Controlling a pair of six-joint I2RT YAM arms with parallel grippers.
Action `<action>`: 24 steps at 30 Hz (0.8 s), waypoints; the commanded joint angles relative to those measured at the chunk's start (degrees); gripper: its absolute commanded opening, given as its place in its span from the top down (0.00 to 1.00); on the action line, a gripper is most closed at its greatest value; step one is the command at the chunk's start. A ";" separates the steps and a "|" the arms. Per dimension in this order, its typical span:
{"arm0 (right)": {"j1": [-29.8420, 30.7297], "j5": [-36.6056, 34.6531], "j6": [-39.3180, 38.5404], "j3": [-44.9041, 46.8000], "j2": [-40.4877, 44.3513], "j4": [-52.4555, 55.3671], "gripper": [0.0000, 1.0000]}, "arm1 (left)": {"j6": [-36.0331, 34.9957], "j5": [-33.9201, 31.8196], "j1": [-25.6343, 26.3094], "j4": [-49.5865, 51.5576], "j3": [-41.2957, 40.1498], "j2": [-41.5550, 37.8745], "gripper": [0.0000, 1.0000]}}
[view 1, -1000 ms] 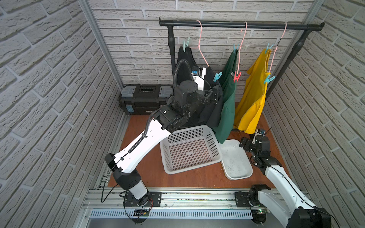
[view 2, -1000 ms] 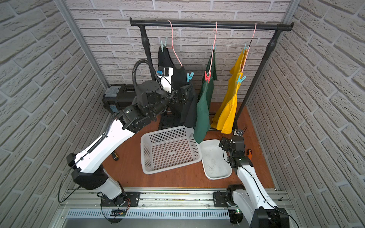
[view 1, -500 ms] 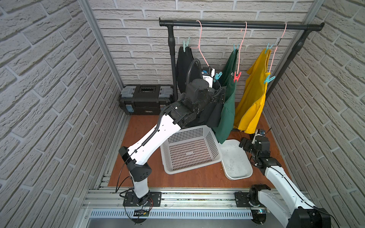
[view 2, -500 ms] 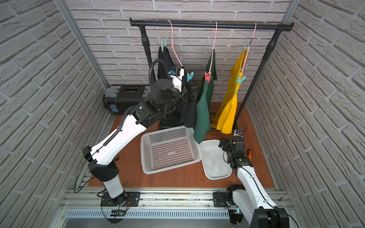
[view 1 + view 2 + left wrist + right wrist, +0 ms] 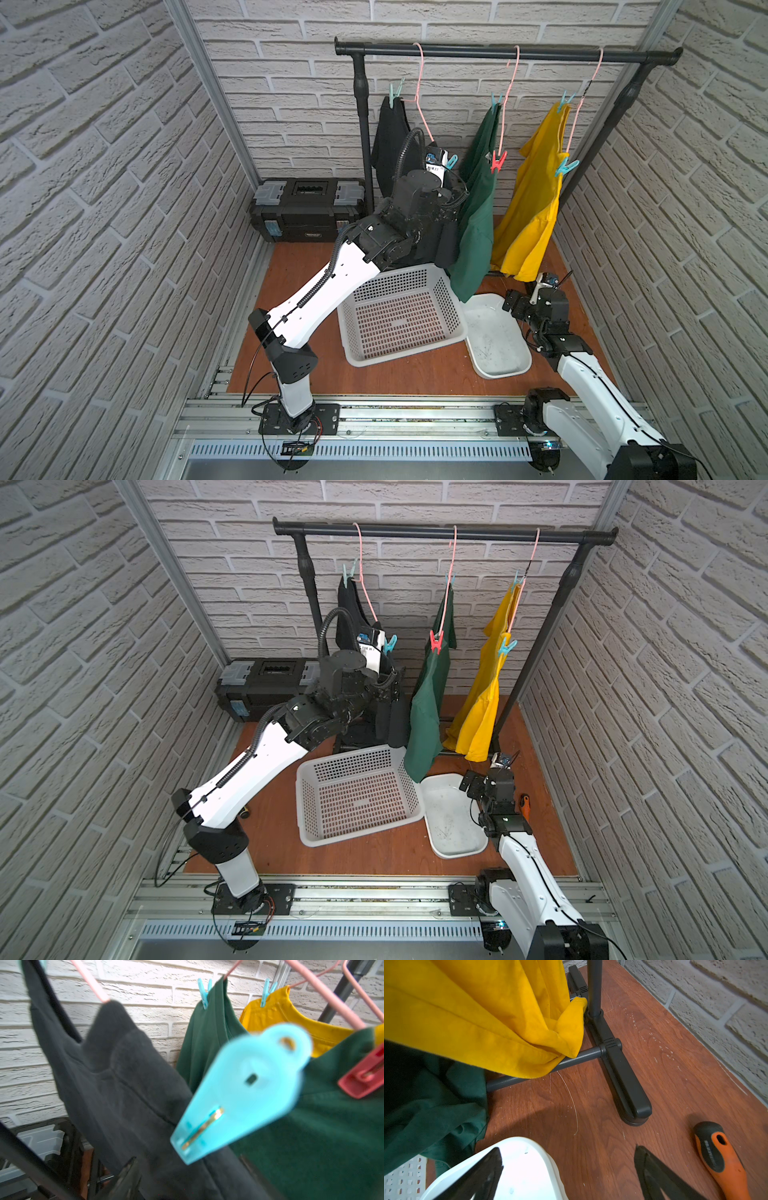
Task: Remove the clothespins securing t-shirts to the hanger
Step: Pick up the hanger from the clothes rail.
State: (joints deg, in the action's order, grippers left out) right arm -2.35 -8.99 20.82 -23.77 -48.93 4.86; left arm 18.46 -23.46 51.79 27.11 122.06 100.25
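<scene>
At the rail's (image 5: 457,52) left end the left gripper (image 5: 443,163) is at the lower teal clothespin (image 5: 451,161) on the black t-shirt's (image 5: 388,141) pink hanger (image 5: 419,99), grip impossible to tell, while the right gripper (image 5: 568,1149) gapes empty near the bench's (image 5: 591,1105) right edge.

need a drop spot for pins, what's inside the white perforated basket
In the basket only its floor shows, nothing lying on it. The hem of the dark green t-shirt hangs over its far right corner in both top views, hiding that bit.

a white perforated basket (image 5: 399,320) sits just beside a white tub (image 5: 494,345), a black toolbox (image 5: 305,210) behind (against the brick wall (image 5: 291,104)).
</scene>
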 commanded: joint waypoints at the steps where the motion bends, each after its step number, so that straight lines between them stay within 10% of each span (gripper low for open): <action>1: 0.30 0.30 0.46 1.00 1.39 -2.41 0.00 | -1.74 -3.75 -0.35 -1.88 -2.93 -4.99 0.32; 24: 0.32 3.86 0.36 2.85 4.47 -6.11 0.00 | -0.80 9.90 -11.80 -8.25 -21.97 -18.90 0.74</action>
State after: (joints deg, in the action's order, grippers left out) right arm -2.35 -6.66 20.82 -22.39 -45.71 2.57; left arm 17.91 -16.71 40.93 23.70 101.16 83.44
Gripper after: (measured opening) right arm 0.999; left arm 0.267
